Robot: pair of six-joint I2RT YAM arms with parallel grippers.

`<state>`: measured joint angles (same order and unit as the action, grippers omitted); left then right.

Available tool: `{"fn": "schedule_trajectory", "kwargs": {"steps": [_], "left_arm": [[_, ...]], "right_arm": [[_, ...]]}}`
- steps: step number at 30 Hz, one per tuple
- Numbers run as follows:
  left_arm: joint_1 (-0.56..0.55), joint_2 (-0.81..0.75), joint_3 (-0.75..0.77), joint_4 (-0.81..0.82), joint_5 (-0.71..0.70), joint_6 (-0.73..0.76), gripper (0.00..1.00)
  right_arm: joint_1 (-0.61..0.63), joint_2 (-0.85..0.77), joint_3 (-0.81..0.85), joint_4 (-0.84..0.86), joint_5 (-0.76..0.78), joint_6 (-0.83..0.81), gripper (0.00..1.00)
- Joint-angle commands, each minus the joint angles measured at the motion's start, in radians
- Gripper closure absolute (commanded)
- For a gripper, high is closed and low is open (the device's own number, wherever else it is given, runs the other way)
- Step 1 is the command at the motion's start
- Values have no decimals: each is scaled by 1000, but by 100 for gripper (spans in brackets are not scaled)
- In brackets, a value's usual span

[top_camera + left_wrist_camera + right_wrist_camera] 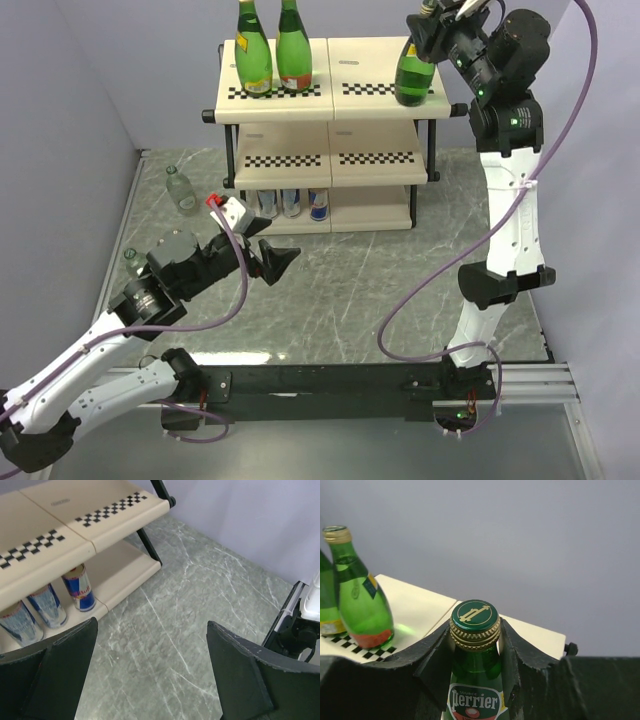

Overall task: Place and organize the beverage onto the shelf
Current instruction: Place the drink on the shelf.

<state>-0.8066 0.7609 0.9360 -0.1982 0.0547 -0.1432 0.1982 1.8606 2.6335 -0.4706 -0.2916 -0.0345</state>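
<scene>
Right pincer clenched on Perrier bottle neck; bottle sits at front edge of shelf top tier, right board. Released w/ any tilt, could topple off. Left pincer spread, empty.

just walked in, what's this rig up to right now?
The right gripper is shut on the neck of a green glass Perrier bottle, at the right end of the top board of the three-tier cream shelf. Two more green glass bottles stand at that board's left end, and three drink cans stand on the bottom tier. The left gripper is open and empty above the grey marbled table, where a small clear bottle sits.
</scene>
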Motion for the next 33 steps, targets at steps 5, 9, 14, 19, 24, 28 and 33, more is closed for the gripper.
{"fn": "schedule_trajectory", "kwargs": {"steps": [5,9,14,19,24,28,33], "left_arm": [[3,-46,-52,34,-41,-56,5],[3,-61,-69,34,-52,-68,5],[3,-64,-83,36,-50,-72,4],[3,-51,-86,43,-52,-68,4],[3,-43,-95,52,-52,-67,4],[3,-43,-105,63,-52,-67,5],[3,-52,-118,68,-52,-73,5]], "right_arm": [[15,8,86,259,63,-50,100],[33,29,94,268,86,-59,100],[38,48,86,277,104,-61,100],[37,61,74,285,126,-56,90],[37,61,59,280,134,-54,68],[35,64,43,277,123,-51,48],[37,69,33,277,123,-48,37]]}}
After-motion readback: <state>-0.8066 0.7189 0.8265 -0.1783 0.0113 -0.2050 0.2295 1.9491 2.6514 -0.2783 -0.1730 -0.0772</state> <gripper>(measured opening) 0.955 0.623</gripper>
